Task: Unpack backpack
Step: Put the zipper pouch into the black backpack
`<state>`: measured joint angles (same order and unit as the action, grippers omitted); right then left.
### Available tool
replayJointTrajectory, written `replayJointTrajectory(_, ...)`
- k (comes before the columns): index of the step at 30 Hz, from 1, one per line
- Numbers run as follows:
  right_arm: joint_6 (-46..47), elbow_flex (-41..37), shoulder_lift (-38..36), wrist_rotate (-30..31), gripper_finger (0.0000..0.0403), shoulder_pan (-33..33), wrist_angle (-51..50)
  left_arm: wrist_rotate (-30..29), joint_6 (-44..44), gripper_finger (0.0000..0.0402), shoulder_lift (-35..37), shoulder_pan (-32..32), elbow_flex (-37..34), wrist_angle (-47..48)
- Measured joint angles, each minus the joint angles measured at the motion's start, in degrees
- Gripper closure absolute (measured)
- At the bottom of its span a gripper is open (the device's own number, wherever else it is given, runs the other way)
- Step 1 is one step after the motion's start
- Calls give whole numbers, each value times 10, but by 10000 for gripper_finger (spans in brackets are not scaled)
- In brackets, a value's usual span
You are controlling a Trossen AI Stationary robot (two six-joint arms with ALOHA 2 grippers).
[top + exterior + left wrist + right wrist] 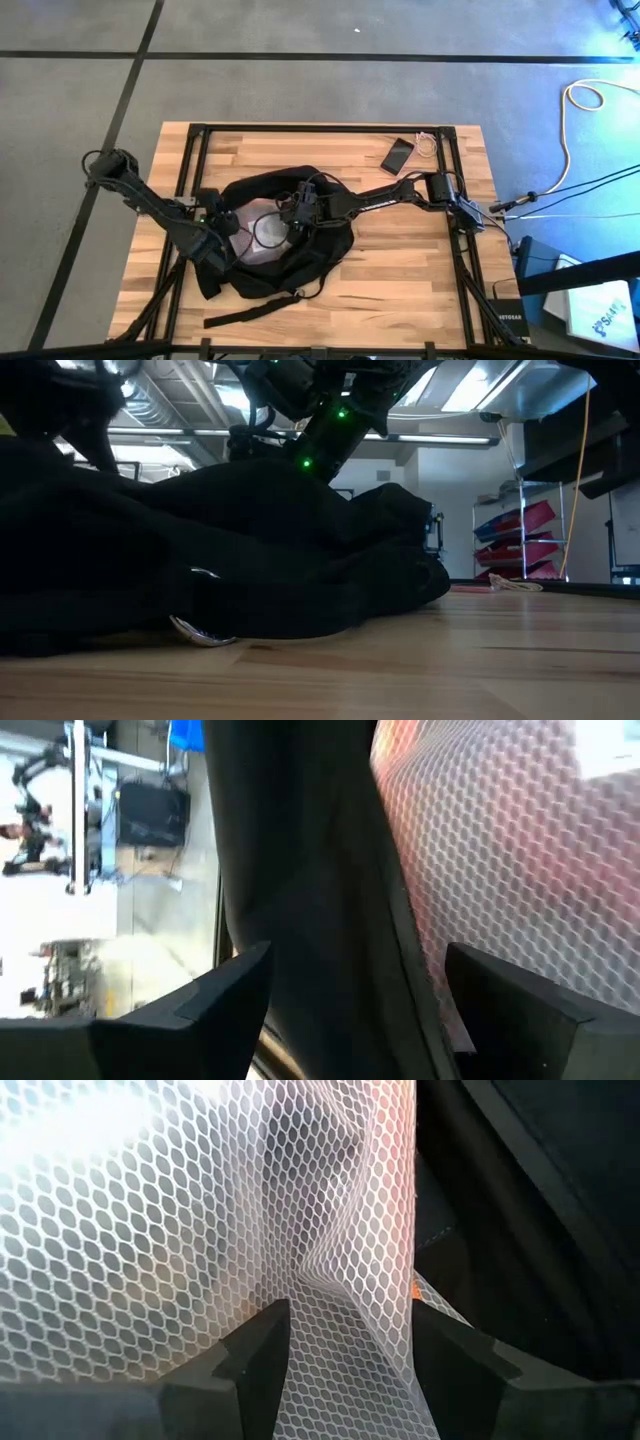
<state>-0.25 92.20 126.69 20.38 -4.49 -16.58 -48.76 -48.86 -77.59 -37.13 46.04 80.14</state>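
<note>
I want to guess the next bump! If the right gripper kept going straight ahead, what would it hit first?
Probably the white mesh: it fills the space just ahead of the right gripper, inside the backpack.

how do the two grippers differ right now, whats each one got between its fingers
The left gripper straddles a black fabric edge of the backpack, fingers set wide; the right gripper pinches a fold of white mesh, fingers closer together. In the high view the left gripper sits at the bag's left rim, the right one over its open middle. Both are dark, two-fingered and down at the backpack.
</note>
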Motion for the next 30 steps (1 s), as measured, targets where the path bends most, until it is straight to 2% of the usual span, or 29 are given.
replayJointTrajectory(4, 0, 0, 0, 0, 222, 0, 0, 9, 2, 121, -23, 21, 0, -2)
replayJointTrajectory(9, 0, 0, 0, -1, 222, 0, 0, -9, -30, 121, -31, 34, 0, 15)
replayJointTrajectory(12, 0, 0, 0, -1, 222, 0, 0, 6, -31, 136, -31, 43, 0, 18)
replayJointTrajectory(14, 0, 0, 0, -1, 222, 0, 0, 24, -26, 165, -31, 48, 0, 10)
replayJointTrajectory(17, 0, 0, 0, -1, 222, 0, 1, 48, -14, 229, -31, 51, 3, -4)
replayJointTrajectory(22, 0, 0, 0, -1, 222, 0, 1, 51, 25, 348, -31, 48, 38, -25)
replayJointTrajectory(24, 0, 0, 0, -1, 222, 0, 1, 50, 50, 384, -31, 48, 58, -36)
replayJointTrajectory(30, -13, 0, 0, -2, 222, 0, -2, 34, 101, 398, -31, 48, 115, -69)
